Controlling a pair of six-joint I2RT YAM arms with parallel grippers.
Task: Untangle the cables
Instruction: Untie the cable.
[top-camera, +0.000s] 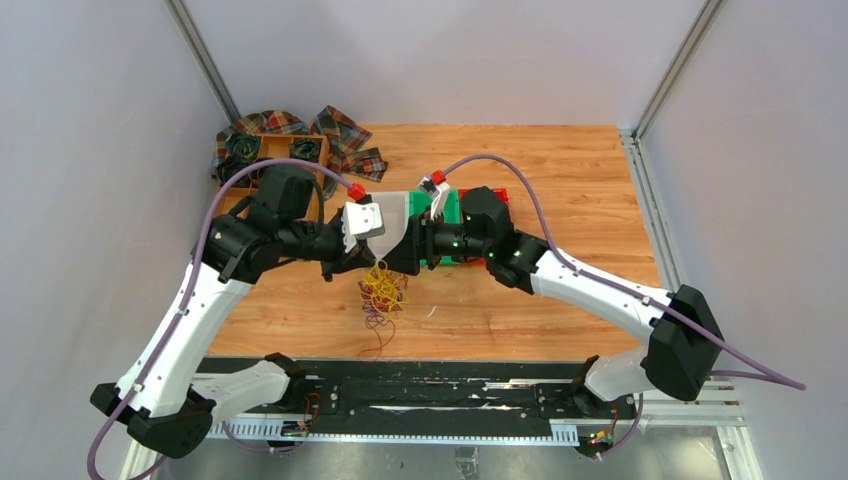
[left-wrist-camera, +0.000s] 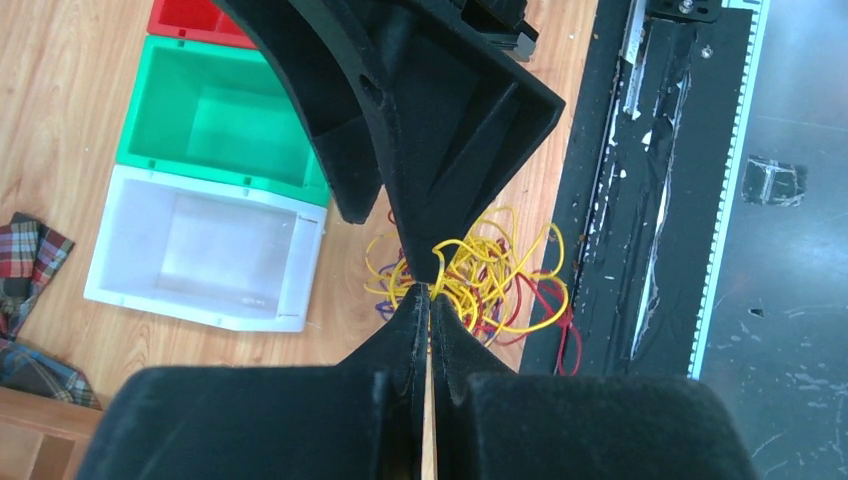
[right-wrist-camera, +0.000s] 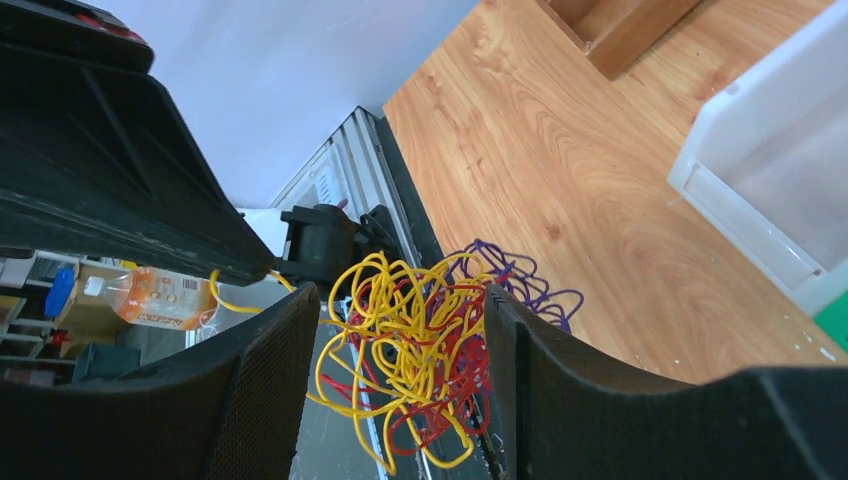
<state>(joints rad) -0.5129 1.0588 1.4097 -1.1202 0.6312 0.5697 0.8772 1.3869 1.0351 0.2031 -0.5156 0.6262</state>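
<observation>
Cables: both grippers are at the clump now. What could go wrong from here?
1. The right gripper stands open with the clump of cables just beyond its fingertips. Closing on it would likely grab many loops and tighten the tangle.
2. The left gripper is shut, apparently on just one yellow strand of them, and a pull may slip it free.
3. The tips of both grippers sit very close together, so they might collide.

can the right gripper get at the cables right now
Likely yes: the right gripper is open and the cables show just beyond its fingertips, with nothing in front of them.
</observation>
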